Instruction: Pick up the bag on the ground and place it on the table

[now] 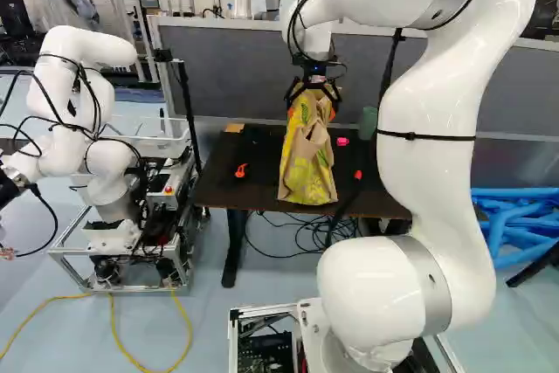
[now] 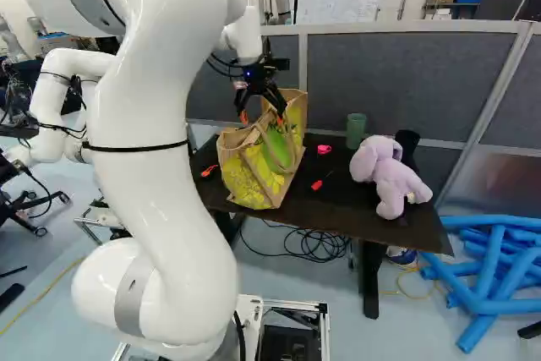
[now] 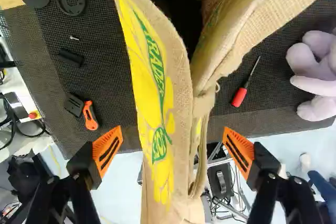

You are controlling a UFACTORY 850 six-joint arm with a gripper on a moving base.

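Note:
High over the table, the gripper is at the upper part of the tan and yellow bag. The bag stands on the dark table, close to its front edge, with its top open and a handle loop showing. In the wrist view the gripper is open. Its orange pads stand wide apart on either side of the bag, with visible gaps between pads and bag. The bag's underside is hidden.
On the table are a pink plush toy, a green cup, a red screwdriver and an orange cutter. Grey partitions stand behind. Another robot is at the left; blue tubes lie right of the table.

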